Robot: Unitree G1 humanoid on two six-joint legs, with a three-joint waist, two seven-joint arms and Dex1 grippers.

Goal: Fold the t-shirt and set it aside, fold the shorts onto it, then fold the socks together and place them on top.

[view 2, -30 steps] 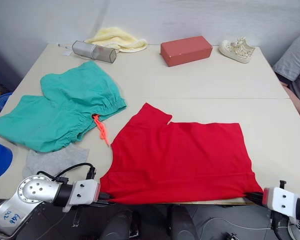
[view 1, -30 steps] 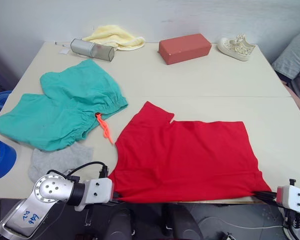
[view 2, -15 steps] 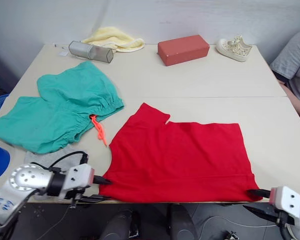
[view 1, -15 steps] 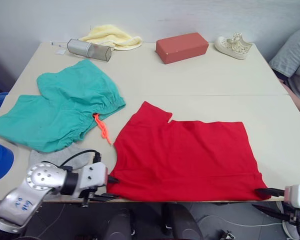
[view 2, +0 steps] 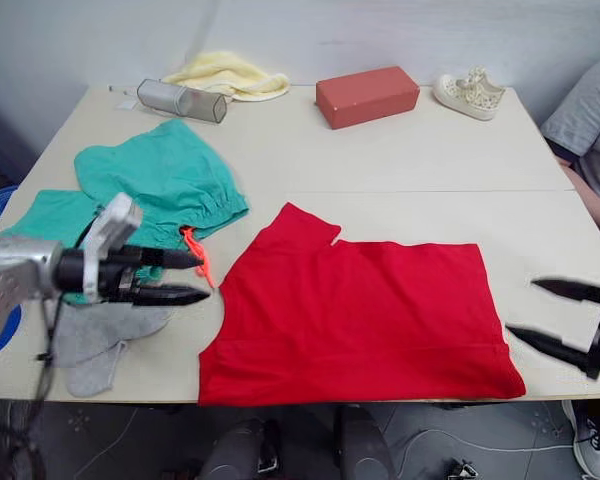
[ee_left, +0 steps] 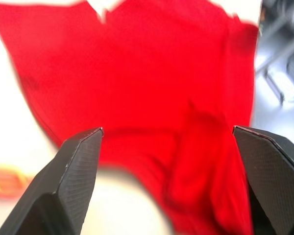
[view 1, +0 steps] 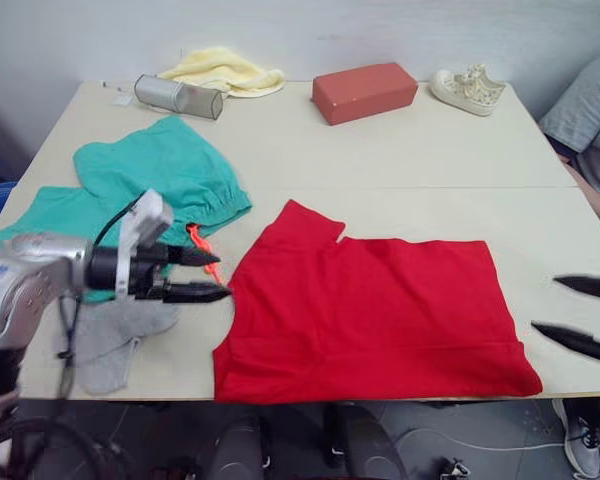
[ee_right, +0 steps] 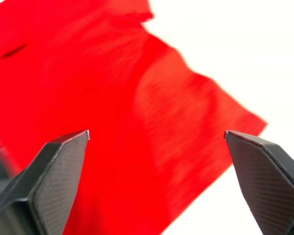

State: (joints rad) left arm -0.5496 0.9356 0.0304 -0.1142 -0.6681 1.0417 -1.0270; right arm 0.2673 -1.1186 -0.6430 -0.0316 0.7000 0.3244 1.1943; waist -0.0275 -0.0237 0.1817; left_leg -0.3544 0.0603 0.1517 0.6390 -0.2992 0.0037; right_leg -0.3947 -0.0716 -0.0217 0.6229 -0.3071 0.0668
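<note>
The red t-shirt (view 1: 375,310) lies flat near the front edge of the table (view 1: 430,160), already folded partway into a wide block, with one sleeve sticking out at its far left corner. I think it sits so close to the edge so both arms can reach it easily.

The left gripper (view 1: 208,275) hangs over the table just left of the t-shirt, with its two black fingers apart and nothing between them. The right gripper (view 1: 580,315) is out past the t-shirt's right side, fingers spread wide and empty too. Both point in at the shirt from opposite sides, so I guess they are getting ready for the next fold.

The teal shorts (view 1: 155,190) are spread out at the left, with the orange drawstring (view 1: 205,255) trailing toward the shirt. The grey socks (view 1: 115,340) lie in front of them, near the table's edge.

The left arm hides part of the shorts and socks. I cannot tell if the socks are one pile or two. A person's grey sleeve (view 1: 590,120) is cut off at the right
</note>
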